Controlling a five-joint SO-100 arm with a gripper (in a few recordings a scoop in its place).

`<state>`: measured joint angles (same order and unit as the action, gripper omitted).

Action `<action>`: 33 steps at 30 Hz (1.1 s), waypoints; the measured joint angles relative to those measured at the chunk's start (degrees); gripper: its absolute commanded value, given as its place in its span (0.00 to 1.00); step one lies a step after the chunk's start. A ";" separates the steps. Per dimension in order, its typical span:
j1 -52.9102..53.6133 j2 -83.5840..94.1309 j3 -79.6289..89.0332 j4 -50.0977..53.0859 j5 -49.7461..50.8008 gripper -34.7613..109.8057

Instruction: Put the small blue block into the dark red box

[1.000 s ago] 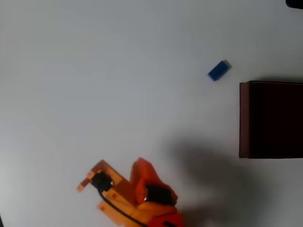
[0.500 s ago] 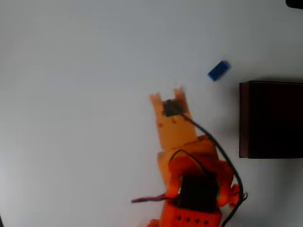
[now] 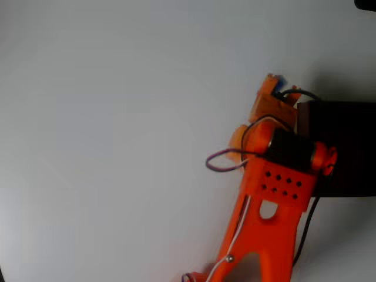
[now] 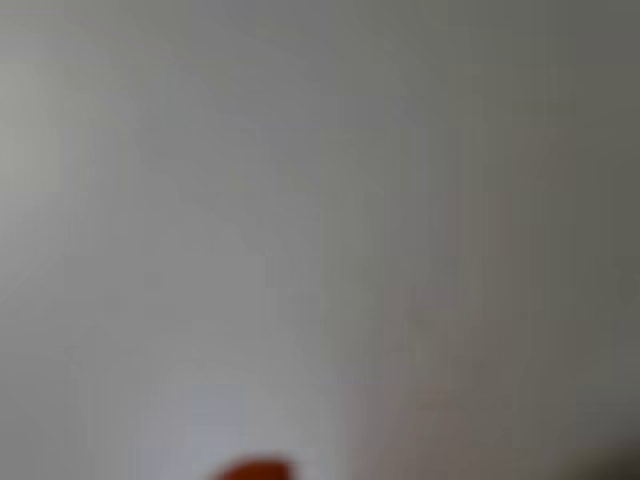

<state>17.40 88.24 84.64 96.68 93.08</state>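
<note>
One orange arm (image 3: 267, 205) reaches up across the white table (image 3: 117, 117) in the overhead view, its gripper (image 3: 273, 88) directly over the small blue block (image 3: 280, 83), of which a blue sliver shows just beside the dark red box (image 3: 346, 147); whether the fingers are spread or pinching cannot be told. Wrist view is blurred grey

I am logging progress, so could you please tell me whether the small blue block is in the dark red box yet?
Out: a sliver of the small blue block shows on the table beside the tool, outside the dark red box.
</note>
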 measured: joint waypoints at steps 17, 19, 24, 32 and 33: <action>-4.39 -28.56 -35.33 6.59 21.80 0.41; -4.83 -30.67 -38.14 6.68 23.73 0.41; -5.89 -36.56 -45.53 6.68 25.40 0.40; -4.75 -42.19 -54.14 6.68 25.14 0.41; -4.39 -42.28 -54.40 6.68 25.22 0.41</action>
<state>13.01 45.97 30.23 103.36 118.30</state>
